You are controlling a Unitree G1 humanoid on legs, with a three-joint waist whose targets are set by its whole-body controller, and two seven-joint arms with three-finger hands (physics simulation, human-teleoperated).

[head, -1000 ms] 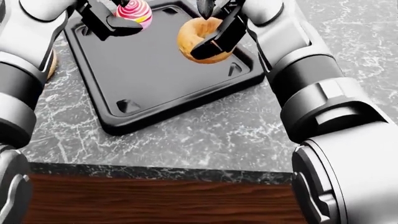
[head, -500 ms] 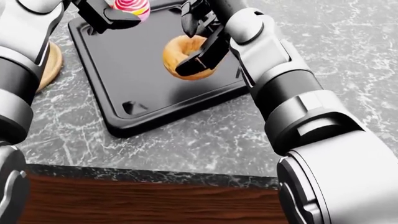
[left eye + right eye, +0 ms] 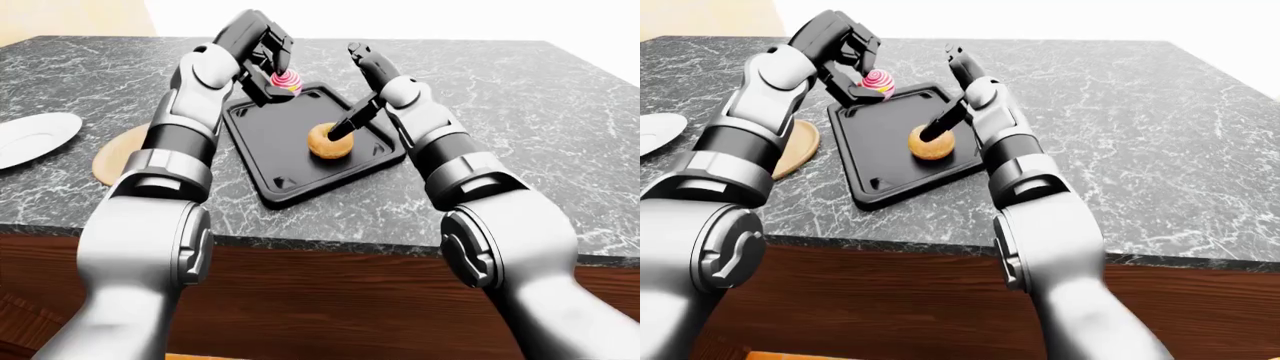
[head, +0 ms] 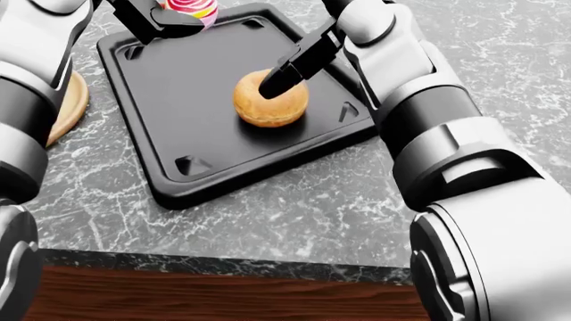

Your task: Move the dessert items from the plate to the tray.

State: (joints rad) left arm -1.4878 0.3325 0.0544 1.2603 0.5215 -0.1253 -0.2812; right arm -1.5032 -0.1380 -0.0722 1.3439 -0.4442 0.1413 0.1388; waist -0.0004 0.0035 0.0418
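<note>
A black square tray (image 4: 187,120) lies on the grey marble counter. A tan donut (image 4: 272,103) rests flat on the tray, right of its middle. My right hand (image 3: 352,97) is open above it. One of its dark fingers (image 4: 290,67) reaches down to the donut's top, and the other fingers point up and away. A pink swirled cupcake (image 3: 287,81) hangs over the tray's upper edge, with my left hand (image 3: 270,75) shut on it. The fingers hide the cupcake's base.
A tan round board (image 3: 115,154) lies just left of the tray, partly behind my left arm. A white plate (image 3: 35,139) sits further left. The counter's edge and dark wood front (image 4: 214,294) run along the bottom.
The donut has gone from hanging in my right hand down onto the tray, and that hand has opened and let it go. The left hand still holds the cupcake.
</note>
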